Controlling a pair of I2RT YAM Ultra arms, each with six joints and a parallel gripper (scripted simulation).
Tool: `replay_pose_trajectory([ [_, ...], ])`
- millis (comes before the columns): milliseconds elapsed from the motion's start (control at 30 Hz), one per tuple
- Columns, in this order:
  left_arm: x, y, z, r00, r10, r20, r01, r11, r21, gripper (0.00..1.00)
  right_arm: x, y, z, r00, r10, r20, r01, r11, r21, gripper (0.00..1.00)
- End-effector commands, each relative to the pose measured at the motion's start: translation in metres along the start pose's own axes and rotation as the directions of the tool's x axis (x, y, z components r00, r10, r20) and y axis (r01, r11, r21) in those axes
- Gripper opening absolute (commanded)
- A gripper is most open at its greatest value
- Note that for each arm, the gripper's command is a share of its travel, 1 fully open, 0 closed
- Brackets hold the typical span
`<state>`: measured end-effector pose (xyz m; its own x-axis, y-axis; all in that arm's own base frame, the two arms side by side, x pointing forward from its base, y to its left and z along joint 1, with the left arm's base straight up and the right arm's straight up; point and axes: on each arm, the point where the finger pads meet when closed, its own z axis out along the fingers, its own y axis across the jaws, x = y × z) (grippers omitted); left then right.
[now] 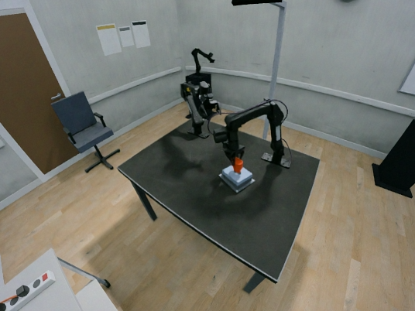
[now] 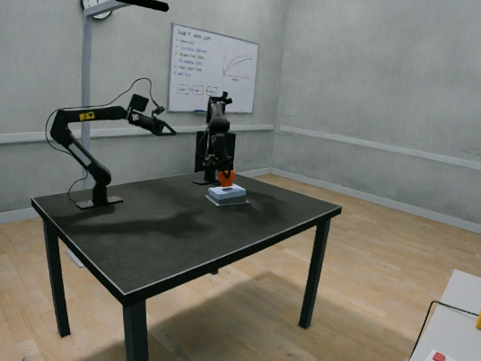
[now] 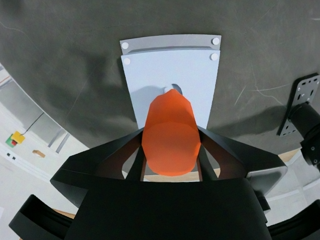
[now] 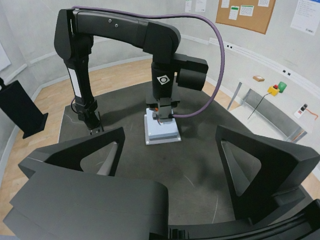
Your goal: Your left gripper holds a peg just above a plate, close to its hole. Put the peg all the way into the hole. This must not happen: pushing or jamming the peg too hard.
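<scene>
My left gripper (image 1: 234,156) (image 2: 226,173) (image 3: 171,131) is shut on the orange peg (image 1: 238,165) (image 2: 227,180) (image 3: 171,152), which has a narrowing lower end. The peg stands over the light blue plate block (image 1: 236,180) (image 2: 228,196) (image 3: 170,67) (image 4: 162,129). In the left wrist view a crescent of the hole (image 3: 177,88) shows just beyond and right of the peg's end; the rest is hidden. In the exterior view a dark sliver of the hole shows below the peg. Whether the peg touches the plate, I cannot tell. My right gripper (image 4: 169,131) (image 2: 171,132) is open and empty, raised away from the plate.
The block sits on a grey base (image 3: 170,41) with pale round studs, on the dark table (image 1: 186,170) (image 2: 179,233). My left arm's mounting foot (image 1: 276,160) (image 4: 96,129) stands nearby. In the right wrist view a purple cable (image 4: 221,64) loops beside my left arm.
</scene>
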<state>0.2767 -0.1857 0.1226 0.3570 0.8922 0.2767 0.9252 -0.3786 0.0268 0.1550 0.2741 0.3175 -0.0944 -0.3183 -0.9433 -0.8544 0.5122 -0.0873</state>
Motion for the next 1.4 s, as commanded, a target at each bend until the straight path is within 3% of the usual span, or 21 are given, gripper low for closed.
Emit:
replay_pose_trajectory([
  [0,0.009,0.007,-0.015,1.000,-0.016,-0.001,0.015,0.998,-0.063,0.40,0.001,-0.001,-0.006,1.000,0.007,-0.001,-0.007,1.000,0.006,1.00],
  [1067,0.004,0.001,-0.004,1.000,-0.021,-0.003,0.020,0.996,-0.088,0.40,0.001,-0.001,-0.006,1.000,0.007,-0.001,-0.007,1.000,0.006,1.00],
  [1167,0.003,0.004,0.014,1.000,-0.010,-0.013,0.010,0.998,-0.067,0.40,0.001,-0.001,-0.006,1.000,0.007,-0.001,-0.007,1.000,0.006,1.00],
  [1367,0.002,0.008,0.010,1.000,-0.012,-0.007,0.012,0.997,-0.081,0.40,0.001,-0.001,-0.006,1.000,0.007,-0.001,-0.007,1.000,0.006,1.00],
])
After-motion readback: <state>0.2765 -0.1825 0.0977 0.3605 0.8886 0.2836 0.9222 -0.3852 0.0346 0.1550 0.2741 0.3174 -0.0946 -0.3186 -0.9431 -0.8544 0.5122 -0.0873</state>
